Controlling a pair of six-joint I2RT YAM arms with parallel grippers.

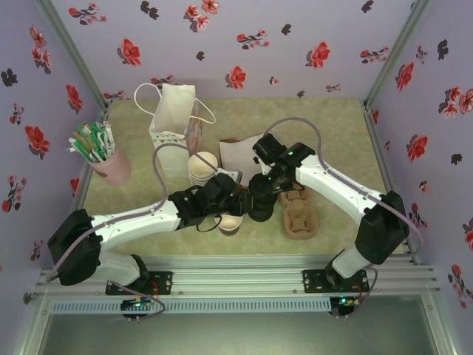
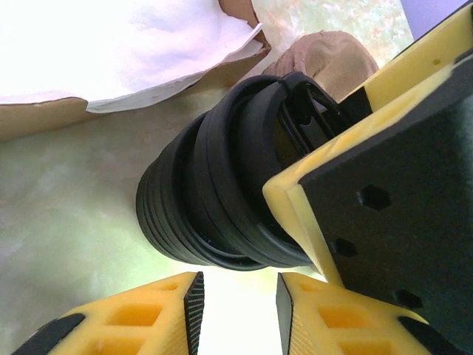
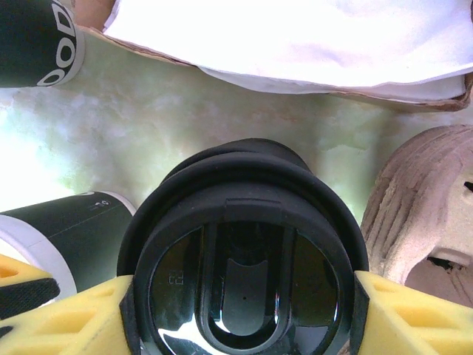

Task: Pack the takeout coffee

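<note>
A small dark paper cup (image 1: 230, 224) with a cream inside stands open-topped near the table's front. My left gripper (image 1: 233, 207) is part open near it. In the left wrist view white glare fills the gap between the left gripper's (image 2: 238, 310) pads. In the right wrist view the cup's dark wall (image 3: 74, 237) shows at the lower left. Just to the cup's right is a short stack of black lids (image 1: 260, 213) (image 2: 192, 200). My right gripper (image 1: 261, 194) (image 3: 244, 314) is part open around the top lid (image 3: 244, 251), one finger on each side of its rim.
A brown pulp cup carrier (image 1: 299, 218) (image 3: 421, 200) lies right of the lids. A stack of lidless cups (image 1: 202, 166) (image 3: 37, 41), a white paper bag (image 1: 174, 118) and white napkins (image 1: 242, 151) stand behind. A pink cup of straws (image 1: 111, 166) is at the left.
</note>
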